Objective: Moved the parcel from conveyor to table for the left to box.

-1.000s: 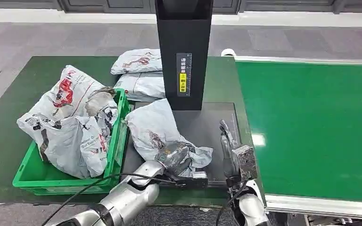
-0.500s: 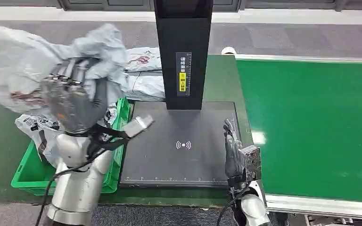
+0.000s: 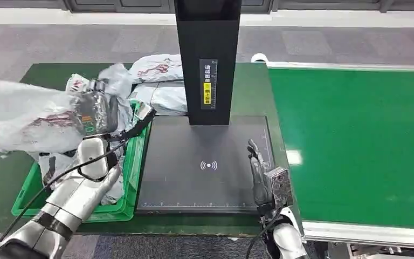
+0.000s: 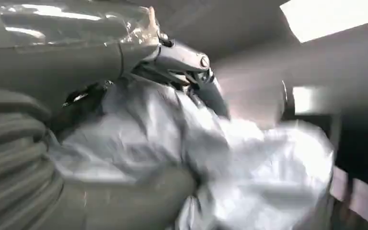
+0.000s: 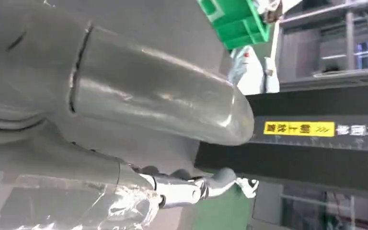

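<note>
The right hand (image 5: 139, 143) shows its thick grey thumb (image 5: 158, 91) and paler fingers (image 5: 196, 188), spread and holding nothing. Beyond the fingertips runs a black post (image 5: 311, 158) with a yellow label (image 5: 299, 128). Farther past the thumb sits a green crate (image 5: 237, 21), a white parcel (image 5: 250, 73) beside it.

The parcel (image 3: 35, 121) is showing crinkled, white plastic film. The crate (image 3: 132, 178) is looking like smooth green plastic, the belt (image 3: 356, 145) matt green.

Left hand (image 3: 94, 110) raised, fingers opening; right hand (image 3: 259, 172) flat, fingers extended.
</note>
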